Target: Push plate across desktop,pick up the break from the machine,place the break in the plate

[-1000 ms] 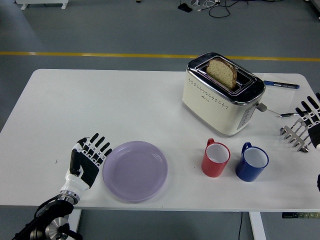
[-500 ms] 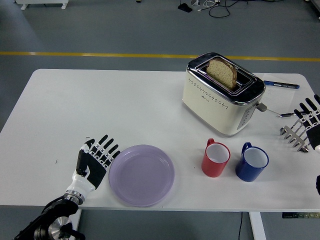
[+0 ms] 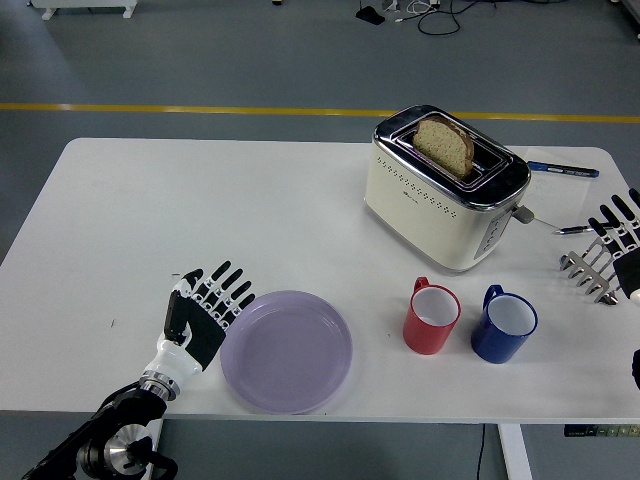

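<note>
A lilac plate (image 3: 287,351) lies near the table's front edge, left of centre. My left hand (image 3: 207,310) is open and turned up on its edge, its little-finger side at the plate's left rim. A slice of bread (image 3: 444,145) stands upright in the slot of a cream and chrome toaster (image 3: 443,190) at the back right. My right hand (image 3: 622,240) is at the right edge, fingers spread, holding nothing, well right of the toaster.
A red mug (image 3: 431,316) and a blue mug (image 3: 504,324) stand in front of the toaster, right of the plate. A metal rack (image 3: 590,270) sits by my right hand. A blue pen (image 3: 562,169) lies behind the toaster.
My left hand has moved right and pushed the plate a little to the right along the front edge. The right hand has barely moved.
</note>
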